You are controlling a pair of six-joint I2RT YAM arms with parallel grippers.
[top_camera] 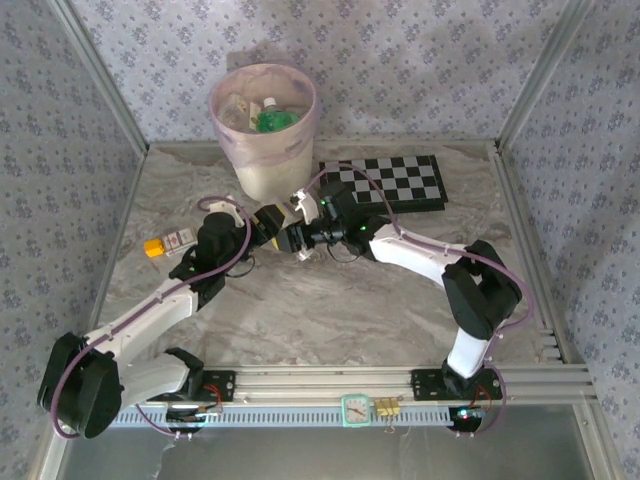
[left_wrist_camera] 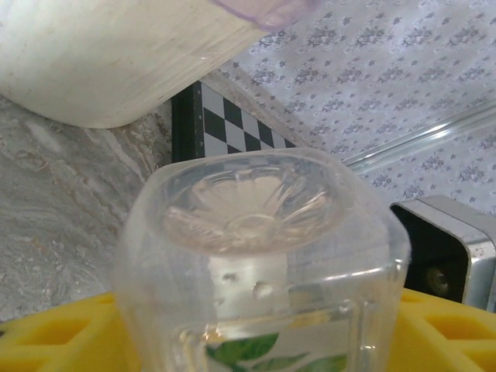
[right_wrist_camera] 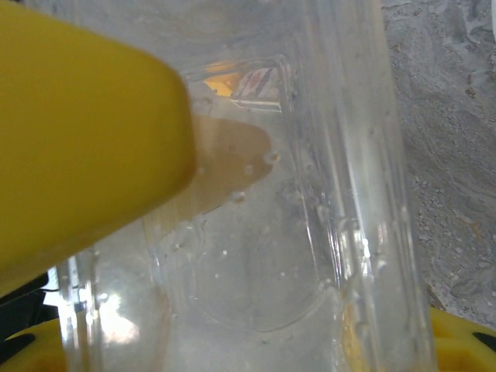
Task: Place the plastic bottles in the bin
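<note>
- The right tool [top_camera: 303,238] pinches a clear bottle [left_wrist_camera: 260,256] just beside the bin's [top_camera: 262,170] foot.
- The left tool [left_wrist_camera: 252,335] straddles the bottle's base; whether it grips, I cannot tell.
- Risk: if the right tool releases before the left holds firm, the slick bottle likely drops onto the counter [top_camera: 330,310].

A black-and-white chessboard [top_camera: 392,181] lies flat on the marbled table [top_camera: 330,320]. Well to the left of the chessboard, and a little nearer the front, lies a small plastic bottle with a yellow-orange cap and a white label [top_camera: 168,242]. Far in front of the chessboard, a small teal-framed clock [top_camera: 355,409] sits at the aluminium rail [top_camera: 320,380].
</note>
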